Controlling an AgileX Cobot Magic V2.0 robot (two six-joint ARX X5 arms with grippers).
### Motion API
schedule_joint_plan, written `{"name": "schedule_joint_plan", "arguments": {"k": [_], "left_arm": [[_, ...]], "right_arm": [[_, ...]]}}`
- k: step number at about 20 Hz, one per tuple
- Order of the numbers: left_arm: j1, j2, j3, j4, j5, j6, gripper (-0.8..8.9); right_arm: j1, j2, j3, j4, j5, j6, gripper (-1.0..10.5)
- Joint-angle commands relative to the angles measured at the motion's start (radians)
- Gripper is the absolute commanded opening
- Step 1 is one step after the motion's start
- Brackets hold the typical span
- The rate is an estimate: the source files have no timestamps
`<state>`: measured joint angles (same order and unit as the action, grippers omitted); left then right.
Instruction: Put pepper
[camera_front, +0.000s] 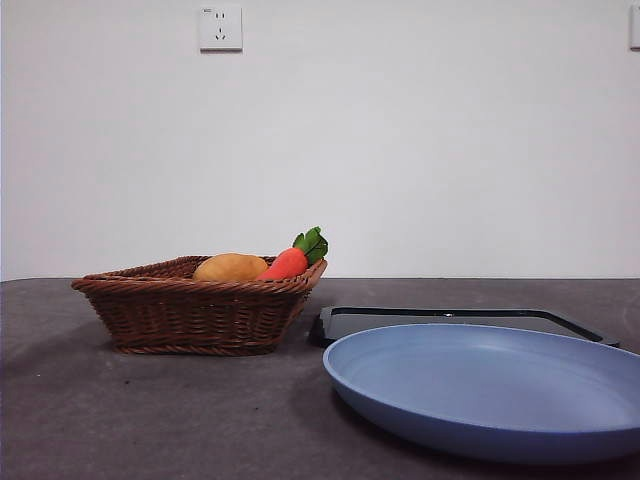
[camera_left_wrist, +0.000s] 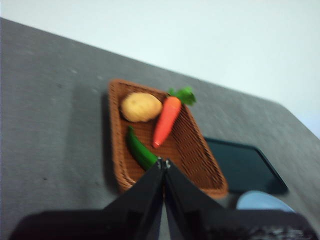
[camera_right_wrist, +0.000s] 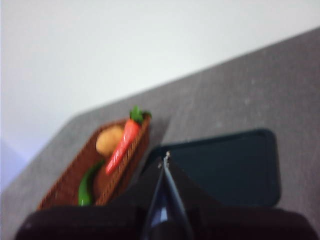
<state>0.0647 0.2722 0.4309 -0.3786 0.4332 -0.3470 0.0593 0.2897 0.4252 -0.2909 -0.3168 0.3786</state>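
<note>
The green pepper (camera_left_wrist: 140, 149) lies in the brown wicker basket (camera_front: 180, 310) beside the carrot (camera_left_wrist: 166, 120) and the potato-like lump (camera_left_wrist: 141, 107). It also shows in the right wrist view (camera_right_wrist: 87, 185). In the front view the basket wall hides the pepper. The blue plate (camera_front: 490, 385) lies at the front right of the table. My left gripper (camera_left_wrist: 163, 163) is shut and empty, high above the basket. My right gripper (camera_right_wrist: 165, 159) is shut and empty, high above the black tray (camera_right_wrist: 230, 165). Neither gripper shows in the front view.
The black tray (camera_front: 450, 322) lies flat behind the blue plate, to the right of the basket. The carrot (camera_front: 292, 260) and the lump (camera_front: 231, 268) stick up over the basket rim. A white wall with a socket stands behind the table.
</note>
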Motion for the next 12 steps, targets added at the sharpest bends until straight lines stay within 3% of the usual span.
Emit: {"name": "schedule_joint_plan", "arguments": {"k": [1,7,12], "left_arm": [[0.002,0.079,0.085,-0.057,0.043,0.092,0.06],[0.002,0.259,0.252,-0.234,0.169,0.229,0.06],[-0.008,0.361,0.365,-0.42,0.203,0.368,0.06]], "right_arm": [[0.003,0.079,0.124,-0.131,-0.035,-0.124,0.1],[0.018,0.254,0.365,-0.468,-0.053,-0.32,0.1],[0.03,0.357,0.516,-0.715,-0.051,-0.46,0.1]]}}
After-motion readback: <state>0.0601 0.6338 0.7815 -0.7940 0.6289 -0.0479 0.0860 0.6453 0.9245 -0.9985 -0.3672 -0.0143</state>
